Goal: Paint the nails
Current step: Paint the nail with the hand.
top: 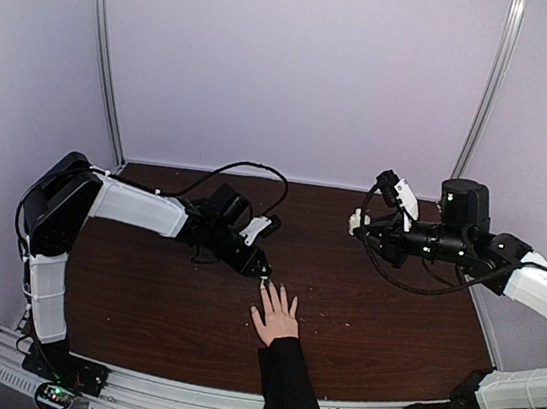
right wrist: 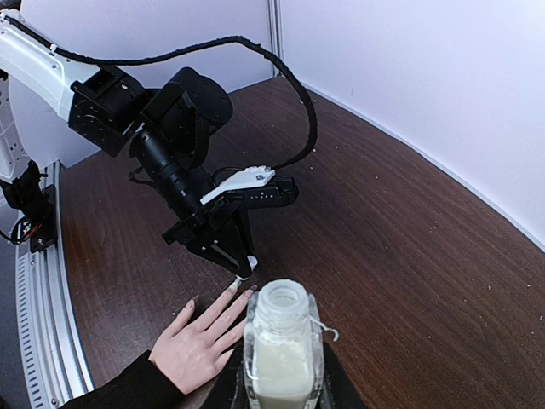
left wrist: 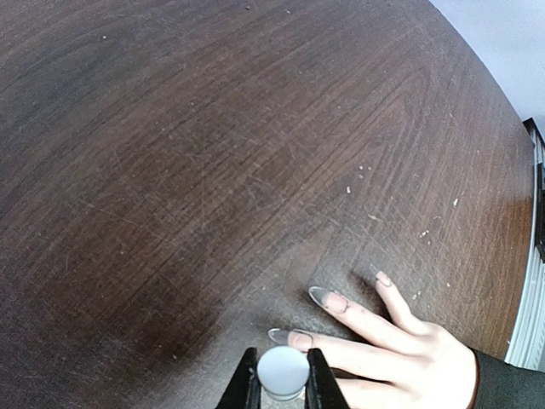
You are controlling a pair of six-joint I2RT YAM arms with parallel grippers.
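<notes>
**Left jaws on the cap at the fingertips, right jaws on the bottle**

Top view: your left arm (top: 142, 209) reaches in toward the hand (top: 277, 319), which lies flat on the surface (top: 140, 298) with its fingers spread. The left jaws hang right at its fingertips. The nails are too small to make out from here. Your right jaws sit raised and well off to the hand's right.

Left wrist: your left jaws pinch a round white cap (left wrist: 283, 372). The nails (left wrist: 318, 295) are long and pointed and lie just ahead and to the right of these jaws, the closest one right beside the cap.

Right wrist: your right jaws are clamped on an upright, open clear bottle (right wrist: 281, 354) of pale liquid. The hand rests just ahead and left of them, palm down, with the left jaws over its fingertips. You cannot tell from here whether anything touches a nail.
</notes>
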